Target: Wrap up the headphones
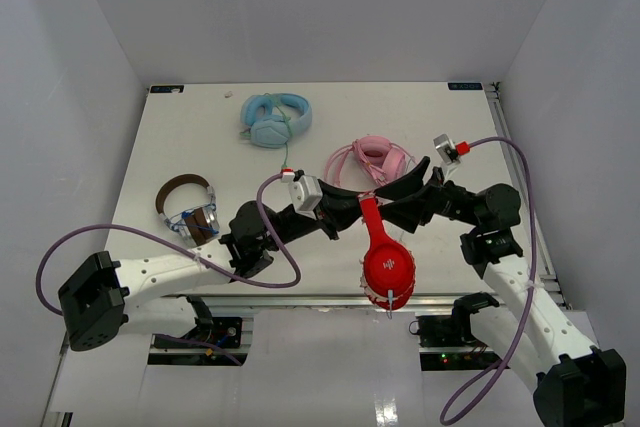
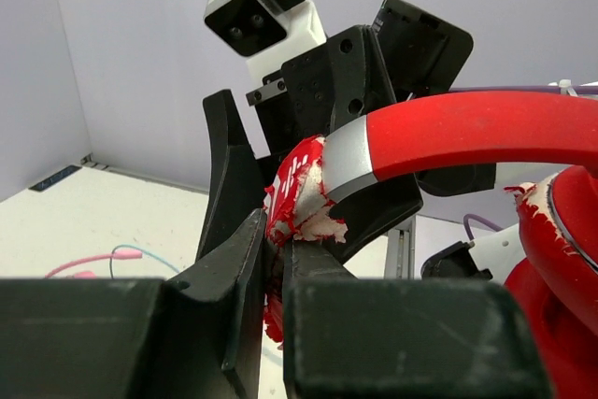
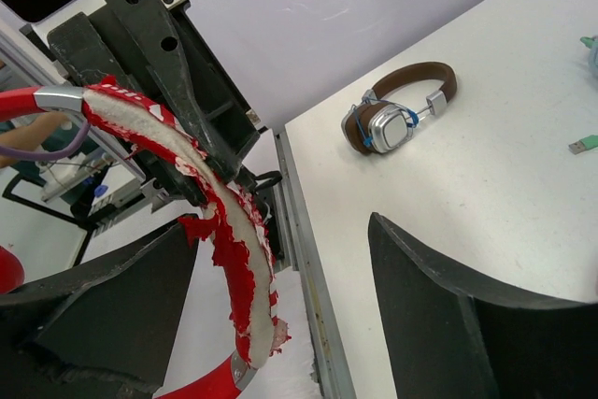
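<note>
Top view: headphones [image 1: 388, 265] raised at 6 o'clock over the near edge of the table [image 1: 200, 137], earcups low, headband high. Left gripper [image 2: 278, 249], reaching in from 9 o'clock, pinched tight on the torn headband padding. Right gripper [image 3: 280, 231], reaching in from 3 o'clock, spread wide around the headband; contact not discernible. Pink headphones [image 1: 372, 159] at 12 o'clock of the red pair, brown set [image 1: 190, 209] at 9, blue set [image 1: 275, 119] at 11.

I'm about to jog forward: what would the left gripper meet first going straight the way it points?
The left gripper, shut on the headphones by the headband, points straight at the right gripper just beyond: likely first contact, though depth is unclear.
</note>
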Tool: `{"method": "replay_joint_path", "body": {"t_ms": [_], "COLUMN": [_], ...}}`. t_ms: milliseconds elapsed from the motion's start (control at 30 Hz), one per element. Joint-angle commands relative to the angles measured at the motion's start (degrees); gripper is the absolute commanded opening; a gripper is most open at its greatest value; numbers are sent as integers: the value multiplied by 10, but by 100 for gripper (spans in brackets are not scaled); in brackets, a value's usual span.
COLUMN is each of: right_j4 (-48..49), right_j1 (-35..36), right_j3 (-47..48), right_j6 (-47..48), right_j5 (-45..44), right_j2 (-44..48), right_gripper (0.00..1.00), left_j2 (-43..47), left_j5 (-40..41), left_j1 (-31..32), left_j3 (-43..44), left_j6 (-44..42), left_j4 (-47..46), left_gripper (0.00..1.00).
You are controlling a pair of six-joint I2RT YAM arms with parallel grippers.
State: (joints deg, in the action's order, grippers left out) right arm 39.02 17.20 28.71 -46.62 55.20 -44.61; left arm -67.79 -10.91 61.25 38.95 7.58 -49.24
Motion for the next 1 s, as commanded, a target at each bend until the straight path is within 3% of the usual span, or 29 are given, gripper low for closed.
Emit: {"method": "replay_joint_path", "body": {"t_ms": [0, 133, 367, 667, 967], "right_j4": [55, 105, 94, 90, 3], "right_j1": [10, 17, 38, 57, 58], "right_j3": [-21, -45, -44, -57, -46], "right_j6": [22, 12, 24, 30, 67], "right_j5": [12, 22, 23, 22, 20], "right_j2": [-17, -22, -33, -36, -14], "right_gripper": [76, 74, 73, 63, 55], "left_j2": [23, 20, 24, 39, 71], "left_j5": [33, 36, 45, 54, 66], "left_j1": [3, 3, 4, 4, 4], "left_j3": [-13, -10, -12, -14, -15], "left_j6": [52, 79, 96, 88, 41], "left_j4": [-45, -49, -58, -44, -2], "left_gripper": [0, 0, 0, 0, 0]}}
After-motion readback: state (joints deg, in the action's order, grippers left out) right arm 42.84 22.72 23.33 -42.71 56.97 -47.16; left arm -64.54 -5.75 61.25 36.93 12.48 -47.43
